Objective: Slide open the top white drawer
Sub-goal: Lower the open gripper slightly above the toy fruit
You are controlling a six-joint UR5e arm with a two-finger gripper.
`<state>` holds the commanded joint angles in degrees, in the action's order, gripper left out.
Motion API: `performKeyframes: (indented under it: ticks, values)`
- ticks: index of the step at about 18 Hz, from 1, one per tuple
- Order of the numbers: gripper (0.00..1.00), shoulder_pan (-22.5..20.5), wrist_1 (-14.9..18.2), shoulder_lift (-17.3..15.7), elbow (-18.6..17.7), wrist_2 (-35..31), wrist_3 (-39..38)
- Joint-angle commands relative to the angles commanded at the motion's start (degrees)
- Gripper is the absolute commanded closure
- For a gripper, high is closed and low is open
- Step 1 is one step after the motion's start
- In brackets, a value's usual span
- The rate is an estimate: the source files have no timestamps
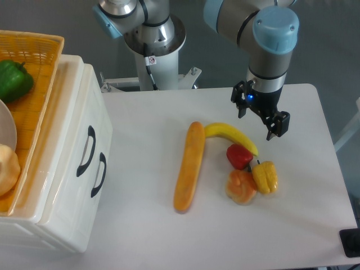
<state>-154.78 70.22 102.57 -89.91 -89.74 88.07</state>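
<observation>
Gripper [260,117] hanging open above the table [146,225], two dark fingers spread apart, nothing between them, sitting well off from the cabinet [62,185] on the far side of the food pile. Top white drawer [84,121] sitting shut, flush in the cabinet front, its curved black handle [87,151] showing; the cabinet occupying the table's edge opposite the gripper. Lower drawer [97,194] lying just beside it, also shut, with its own black handle [99,175]. Orange wicker basket [35,84] resting on top of the cabinet, holding a green pepper [14,80]; a pale rounded item [8,169] and the edge of a grey dish [5,132] also showing there, too cropped to identify. Between cabinet and gripper: long orange baguette-like piece [189,166] lying nearest the cabinet, banana [230,135] touching its far end and curving away toward the gripper. Red pepper [239,156] sitting just under the banana's tip, yellow pepper [265,177] and orange-brown bread roll lying just beside it, all farther from the cabinet than the baguette. Gripper hovering just beyond the banana's tip, touching none of it.
</observation>
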Motion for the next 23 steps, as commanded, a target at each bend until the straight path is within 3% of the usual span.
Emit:
performKeyframes:
  ticks: [8, 12, 23]
  values:
    - [0.00, 0.7, 0.1, 0.1, -0.2, -0.4, 0.0]
    - [0.00, 0.3, -0.1, 0.1, -2.7, -0.4, -1.3]
    - [0.00, 2.4, 0.0, 0.7, -1.8, -0.2, -26.3]
